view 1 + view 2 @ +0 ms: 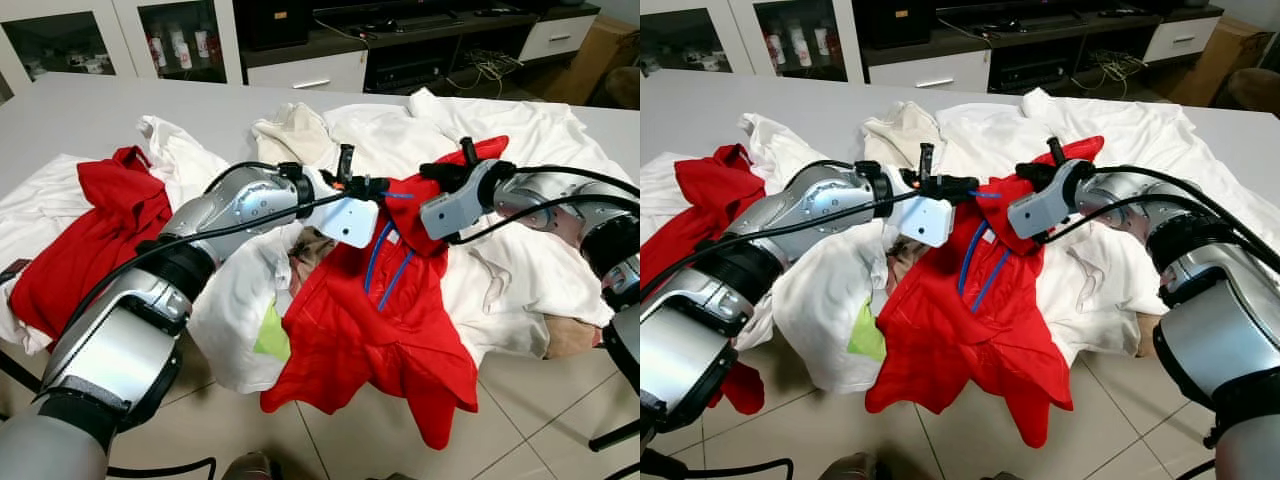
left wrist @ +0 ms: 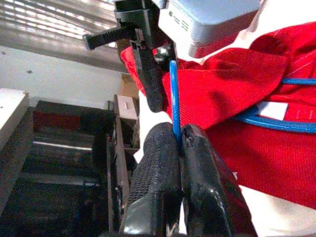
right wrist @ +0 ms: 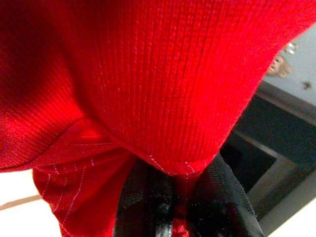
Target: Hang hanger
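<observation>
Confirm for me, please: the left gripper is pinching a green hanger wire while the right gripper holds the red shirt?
Not quite: the hanger wire pinched by the left gripper is blue, not green, as the left wrist view shows. The right gripper does hold the red shirt.

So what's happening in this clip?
The robot holds a red shirt up over a table heaped with red and white clothes. The left claw is shut on the blue hanger threaded into the shirt; the right claw pinches the shirt's fabric near the collar. The hanger is not yet hung anywhere.
</observation>
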Available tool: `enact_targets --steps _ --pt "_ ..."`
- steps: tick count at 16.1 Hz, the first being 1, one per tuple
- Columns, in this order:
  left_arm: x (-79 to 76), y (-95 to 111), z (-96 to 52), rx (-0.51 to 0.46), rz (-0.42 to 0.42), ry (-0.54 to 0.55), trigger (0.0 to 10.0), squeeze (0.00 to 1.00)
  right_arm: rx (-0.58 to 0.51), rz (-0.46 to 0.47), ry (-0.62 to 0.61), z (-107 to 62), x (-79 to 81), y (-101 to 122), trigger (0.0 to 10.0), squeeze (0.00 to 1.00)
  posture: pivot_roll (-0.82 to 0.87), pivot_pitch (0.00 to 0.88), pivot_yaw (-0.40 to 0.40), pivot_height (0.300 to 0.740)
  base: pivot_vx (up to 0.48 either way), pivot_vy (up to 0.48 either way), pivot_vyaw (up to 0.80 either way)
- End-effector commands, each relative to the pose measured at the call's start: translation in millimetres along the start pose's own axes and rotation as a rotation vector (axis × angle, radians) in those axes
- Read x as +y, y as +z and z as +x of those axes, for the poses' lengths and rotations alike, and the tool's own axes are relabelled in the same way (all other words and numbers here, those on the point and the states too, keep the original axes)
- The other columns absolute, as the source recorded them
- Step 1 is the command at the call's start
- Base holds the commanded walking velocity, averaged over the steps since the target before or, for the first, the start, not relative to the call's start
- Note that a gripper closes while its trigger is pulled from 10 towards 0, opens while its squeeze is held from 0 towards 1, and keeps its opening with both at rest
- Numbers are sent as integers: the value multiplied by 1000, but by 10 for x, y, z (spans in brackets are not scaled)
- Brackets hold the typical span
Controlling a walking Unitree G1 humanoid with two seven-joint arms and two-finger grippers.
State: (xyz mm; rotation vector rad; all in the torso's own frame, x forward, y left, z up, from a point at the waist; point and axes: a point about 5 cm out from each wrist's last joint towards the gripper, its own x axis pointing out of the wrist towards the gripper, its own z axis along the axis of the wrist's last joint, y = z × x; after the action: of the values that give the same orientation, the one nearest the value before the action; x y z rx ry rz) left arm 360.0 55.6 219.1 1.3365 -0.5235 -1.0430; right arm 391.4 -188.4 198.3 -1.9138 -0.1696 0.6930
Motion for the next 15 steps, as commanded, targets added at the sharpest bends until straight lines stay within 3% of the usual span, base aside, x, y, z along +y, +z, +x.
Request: enact_targets --steps 1,5,6,8,10,11,15 --pt "159 -59 -47 41 10 61 10000 0 40 57 6 -30 101 -59 0 0 87 0 -15 740 0 0 0" --pt "172 -61 -52 27 -5 62 10000 0 35 63 -11 -30 104 -49 0 0 81 0 -11 740 0 0 0" --pt "188 -54 -56 19 -5 73 10000 1000 34 64 -14 -30 102 -48 0 0 81 0 -11 740 0 0 0" --pt "201 -52 -57 15 4 73 10000 1000 32 65 -24 -27 94 -43 0 0 81 0 -10 740 0 0 0" --pt "250 -81 -40 63 71 133 10000 957 30 68 -39 -17 83 -29 0 0 81 0 -10 740 0 0 0" --pt "269 -86 -38 75 96 149 10000 0 31 69 -40 -14 87 -27 0 0 83 0 -10 740 0 0 0" --pt "354 -158 -86 122 114 206 10000 0 60 96 -56 -12 100 -50 0 0 85 0 -11 740 0 0 0"
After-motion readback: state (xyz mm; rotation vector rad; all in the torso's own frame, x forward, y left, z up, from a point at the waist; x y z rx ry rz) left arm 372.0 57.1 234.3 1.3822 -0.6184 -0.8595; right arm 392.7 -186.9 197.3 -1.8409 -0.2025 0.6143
